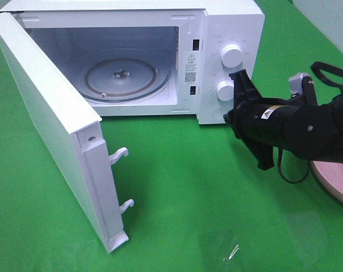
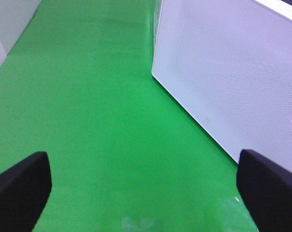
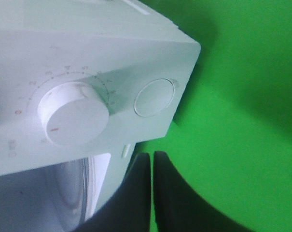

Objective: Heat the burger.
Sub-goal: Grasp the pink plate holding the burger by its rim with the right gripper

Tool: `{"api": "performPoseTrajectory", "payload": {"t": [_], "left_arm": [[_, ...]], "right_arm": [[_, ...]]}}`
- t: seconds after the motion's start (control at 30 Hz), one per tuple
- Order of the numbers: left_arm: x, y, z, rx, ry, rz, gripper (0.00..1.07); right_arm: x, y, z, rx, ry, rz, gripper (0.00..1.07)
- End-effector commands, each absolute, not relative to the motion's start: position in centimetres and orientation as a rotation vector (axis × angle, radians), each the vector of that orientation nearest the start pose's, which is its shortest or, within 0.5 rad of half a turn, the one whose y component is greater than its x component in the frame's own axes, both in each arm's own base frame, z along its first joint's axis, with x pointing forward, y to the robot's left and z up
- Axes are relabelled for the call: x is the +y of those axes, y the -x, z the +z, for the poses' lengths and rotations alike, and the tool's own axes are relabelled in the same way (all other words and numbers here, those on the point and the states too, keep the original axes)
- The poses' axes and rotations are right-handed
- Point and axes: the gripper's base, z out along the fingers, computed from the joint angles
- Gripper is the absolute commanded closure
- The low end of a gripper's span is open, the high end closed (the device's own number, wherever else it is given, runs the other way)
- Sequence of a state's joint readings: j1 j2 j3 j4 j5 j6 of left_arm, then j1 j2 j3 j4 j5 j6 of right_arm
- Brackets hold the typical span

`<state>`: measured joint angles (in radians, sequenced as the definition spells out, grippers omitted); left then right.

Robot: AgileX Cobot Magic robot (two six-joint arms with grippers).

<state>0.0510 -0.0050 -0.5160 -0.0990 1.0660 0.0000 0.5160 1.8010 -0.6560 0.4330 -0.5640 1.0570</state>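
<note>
The right gripper (image 3: 152, 162), clenched on nothing, hovers just beside the open microwave (image 1: 239, 22) right of centre, while the left gripper (image 2: 143, 166) gapes wide, empty.

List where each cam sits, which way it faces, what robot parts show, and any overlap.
Exterior high: mounted high in front, looking down at the open microwave, its turntable and a pink plate; right arm shows.
Left wrist: low over the green table, facing a white dotted panel; left jaws show, wide open.
Right wrist: close to the control panel, facing the lower knob and round button; right jaws show, shut.
Shared: exterior and right wrist both see that knob.
</note>
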Motion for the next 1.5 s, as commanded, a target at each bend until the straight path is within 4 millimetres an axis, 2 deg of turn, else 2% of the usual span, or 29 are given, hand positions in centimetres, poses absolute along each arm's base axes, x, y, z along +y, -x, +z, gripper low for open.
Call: {"api": "performPoseTrajectory", "payload": {"t": [0.03,0.13,0.17,0.2,0.23,0.3,0.33,0.43,0.47,0.5,0.53,0.6,0.63,0.67,0.77,0.87,0.93,1.07,1.17,1.23,1.3,1.33,1.37,1.4,1.43,1.47,1.5], "left_arm": [[-0.8,1.0,28.1,2.009,0.045,-0.083,0.08],[-0.8,1.0,28.1,2.009,0.045,-0.083,0.08],[-0.8,1.0,28.1,2.009,0.045,-0.083,0.08],[-0.8,1.0,28.1,2.009,0.045,-0.083,0.08],[-0.8,1.0,28.1,2.009,0.045,-0.083,0.08],[-0.8,1.0,28.1,2.009,0.045,-0.083,0.08],[-0.8,1.0,28.1,2.009,0.045,-0.083,0.08],[-0.8,1.0,28.1,2.009,0.045,-0.083,0.08],[-0.8,1.0,28.1,2.009,0.045,-0.083,0.08],[-0.8,1.0,28.1,2.009,0.045,-0.083,0.08],[-0.8,1.0,28.1,2.009,0.045,-0.083,0.08],[-0.8,1.0,28.1,2.009,0.045,-0.083,0.08],[-0.8,1.0,28.1,2.009,0.045,-0.083,0.08],[-0.8,1.0,28.1,2.009,0.045,-0.083,0.08],[-0.8,1.0,28.1,2.009,0.045,-0.083,0.08],[-0.8,1.0,28.1,2.009,0.045,-0.083,0.08],[-0.8,1.0,28.1,2.009,0.045,-0.083,0.08],[-0.8,1.0,28.1,2.009,0.045,-0.083,0.08],[-0.8,1.0,28.1,2.009,0.045,-0.083,0.08],[-0.8,1.0,28.1,2.009,0.045,-0.083,0.08],[-0.8,1.0,28.1,2.009,0.045,-0.083,0.08],[-0.8,1.0,28.1,2.009,0.045,-0.083,0.08],[-0.8,1.0,28.1,2.009,0.045,-0.083,0.08],[-0.8,1.0,28.1,2.009,0.045,-0.083,0.08],[-0.8,1.0,28.1,2.009,0.045,-0.083,0.08],[-0.8,1.0,28.1,2.009,0.045,-0.083,0.08],[-0.8,1.0,28.1,2.009,0.045,-0.083,0.08]], "right_arm": [[14.1,-28.1,14.9,2.060,-0.926,0.824,1.05],[14.0,-27.9,15.4,2.100,-0.850,0.791,1.05],[14.0,-27.6,15.7,2.147,-0.767,0.752,1.04],[14.0,-27.6,15.7,2.147,-0.767,0.752,1.04],[14.0,-27.3,15.9,2.193,-0.670,0.708,1.04],[14.1,-27.1,16.0,2.216,-0.621,0.686,1.03],[14.1,-26.8,16.0,2.266,-0.532,0.645,1.03],[14.1,-26.4,16.1,2.315,-0.451,0.612,1.02],[14.1,-26.0,16.3,2.366,-0.354,0.577,1.02],[14.1,-26.0,16.3,2.366,-0.354,0.577,1.02],[14.1,-25.5,16.4,2.414,-0.250,0.543,1.02],[14.1,-25.3,16.6,2.428,-0.205,0.531,1.02],[14.0,-24.9,16.8,2.463,-0.101,0.504,1.01],[14.0,-24.9,16.8,2.463,-0.101,0.504,1.01],[13.9,-23.9,17.1,2.530,0.073,0.466,1.00],[13.8,-23.4,17.4,2.549,0.160,0.447,0.99],[13.4,-22.5,18.1,2.575,0.324,0.390,0.98],[12.8,-21.7,19.0,2.582,0.457,0.318,0.97],[12.7,-21.6,19.2,2.582,0.479,0.304,0.95],[12.3,-21.2,19.7,2.587,0.512,0.276,0.92],[11.2,-21.0,20.5,2.605,0.504,0.235,0.84],[11.2,-21.0,20.5,2.605,0.504,0.235,0.84],[10.4,-21.1,20.9,2.629,0.493,0.200,0.75],[10.4,-21.1,20.9,2.629,0.493,0.200,0.75],[9.6,-21.4,21.2,2.648,0.504,0.144,0.64],[9.6,-21.4,21.2,2.648,0.504,0.144,0.64],[8.9,-21.7,21.4,2.657,0.511,0.097,0.54]]}}
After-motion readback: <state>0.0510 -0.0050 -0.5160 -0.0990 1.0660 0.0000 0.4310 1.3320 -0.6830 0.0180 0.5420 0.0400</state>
